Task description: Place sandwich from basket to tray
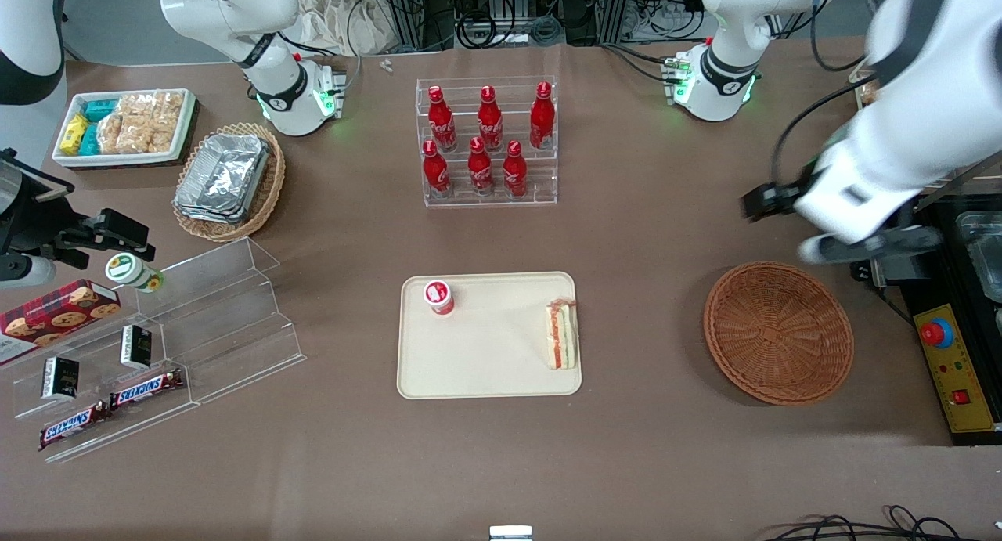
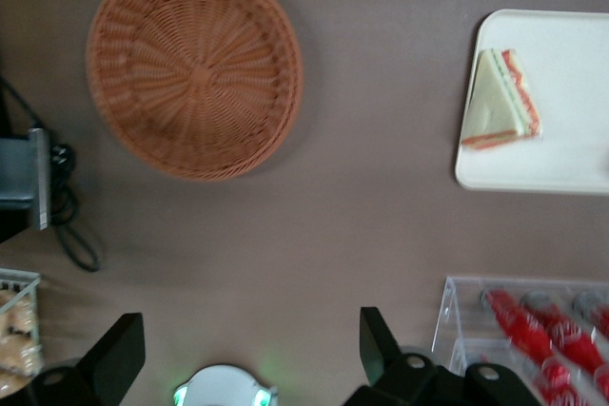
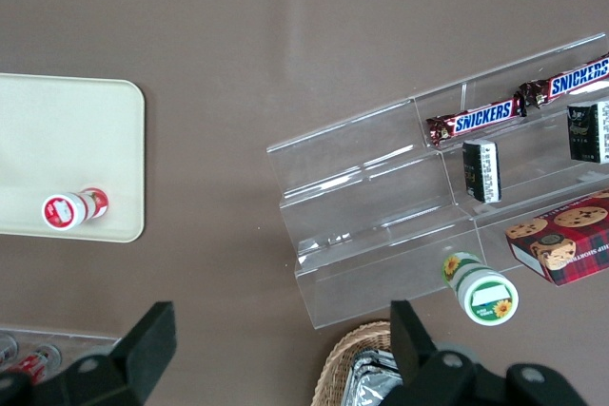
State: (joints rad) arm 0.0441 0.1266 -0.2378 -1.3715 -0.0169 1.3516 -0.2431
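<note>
The sandwich (image 1: pixel 561 336) lies on the cream tray (image 1: pixel 485 361), by the tray's edge toward the working arm's end. The round reddish-brown basket (image 1: pixel 779 331) stands beside the tray on the brown table and holds nothing. My left gripper (image 1: pixel 857 250) hangs high above the table, just farther from the front camera than the basket. In the left wrist view its fingers (image 2: pixel 376 341) stand wide apart with nothing between them, so the gripper (image 2: pixel 247 349) is open. That view looks down on the basket (image 2: pixel 195 64), the sandwich (image 2: pixel 501 102) and the tray (image 2: pixel 571 154).
A small red-and-white cup (image 1: pixel 439 297) stands on the tray's corner. A clear rack of red bottles (image 1: pixel 489 142) stands farther back. A box with a red button (image 1: pixel 951 369) sits beside the basket. Acrylic snack shelves (image 1: pixel 203 322), a foil-container basket (image 1: pixel 228 181) and a white snack tray (image 1: pixel 125 126) lie toward the parked arm's end.
</note>
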